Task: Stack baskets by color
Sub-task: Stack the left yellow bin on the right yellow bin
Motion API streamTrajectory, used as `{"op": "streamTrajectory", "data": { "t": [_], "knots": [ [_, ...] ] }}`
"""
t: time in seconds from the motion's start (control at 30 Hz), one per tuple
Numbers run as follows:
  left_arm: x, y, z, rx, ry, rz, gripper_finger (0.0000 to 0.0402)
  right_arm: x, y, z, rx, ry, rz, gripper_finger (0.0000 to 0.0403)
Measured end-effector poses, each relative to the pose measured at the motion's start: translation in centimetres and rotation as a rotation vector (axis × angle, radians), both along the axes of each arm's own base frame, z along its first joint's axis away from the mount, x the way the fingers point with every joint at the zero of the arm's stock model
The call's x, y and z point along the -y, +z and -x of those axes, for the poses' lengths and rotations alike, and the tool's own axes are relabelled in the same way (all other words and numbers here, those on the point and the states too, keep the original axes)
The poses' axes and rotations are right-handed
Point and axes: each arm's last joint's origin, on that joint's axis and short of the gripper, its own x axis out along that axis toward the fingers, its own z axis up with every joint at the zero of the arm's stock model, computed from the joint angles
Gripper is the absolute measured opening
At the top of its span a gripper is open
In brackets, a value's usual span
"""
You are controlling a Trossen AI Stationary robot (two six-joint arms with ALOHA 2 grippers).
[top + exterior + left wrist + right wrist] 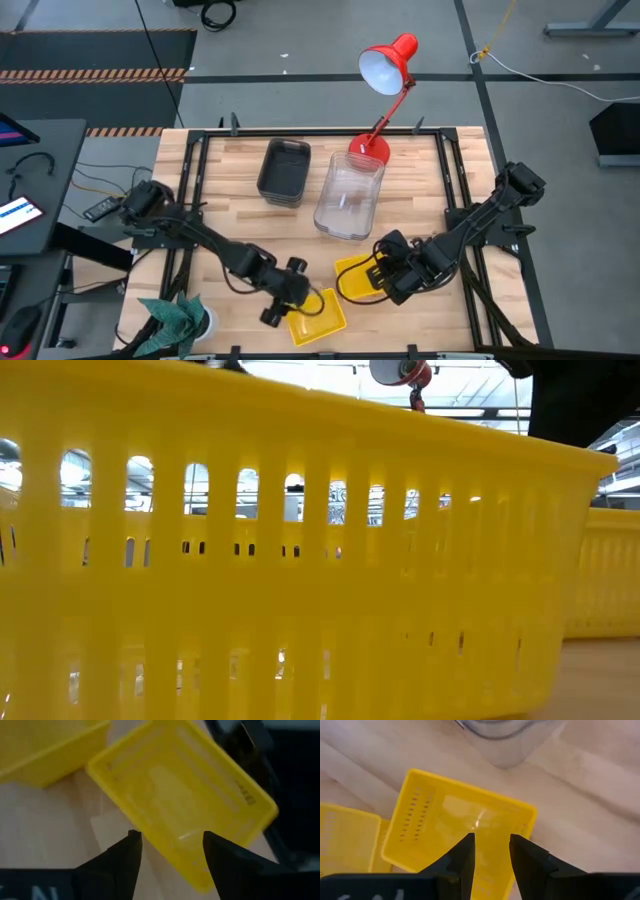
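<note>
High view is showing two yellow baskets at the table's (250, 150) near edge: one (318, 318) under the left end effector (296, 300), jaws standing wide and holding nothing, the other (355, 275) just beside the right end effector (388, 278), jaws narrowly parted over its rim. Their long axes are lying skewed to each other, so nesting could jam or tip one off the edge.

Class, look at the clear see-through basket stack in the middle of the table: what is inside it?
Through the clear basket stack only the wooden table shows; nothing lies inside. How many clear baskets are nested there cannot be counted.
</note>
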Motion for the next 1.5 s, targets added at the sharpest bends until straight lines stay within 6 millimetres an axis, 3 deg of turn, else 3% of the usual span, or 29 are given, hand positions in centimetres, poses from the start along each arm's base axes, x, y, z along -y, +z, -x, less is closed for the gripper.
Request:
{"op": "streamTrajectory", "data": {
  "t": [0.3,0.53,0.77,0.97,1.27,1.5],
  "knots": [
    [2.7,0.9,2.0,0.01,-0.279,-0.162,0.019,-0.3,0.2,0.2,0.061,0.075,0.142,0.0126],
    [5.8,0.8,2.6,0.204,-0.521,-0.225,0.0179,-1.2,0.2,0.6,0.08,0.109,0.134,0.0126],
    [7.8,-1.8,1.7,0.306,-0.65,-0.289,0.0172,-2.2,0.3,1.1,0.112,0.12,0.113,0.0126],
    [7.5,-4.2,0.9,0.263,-0.641,-0.377,0.0172,-2.7,0.3,1.4,0.129,0.118,0.103,0.0126],
    [6.3,-5.1,0.3,0.203,-0.627,-0.418,0.0169,-2.8,0.3,1.5,0.127,0.127,0.106,0.0126],
    [6.3,-5.3,0.7,0.186,-0.684,-0.451,0.0103,-2.8,0.3,1.5,0.124,0.136,0.11,0.0126]
  ]
}}
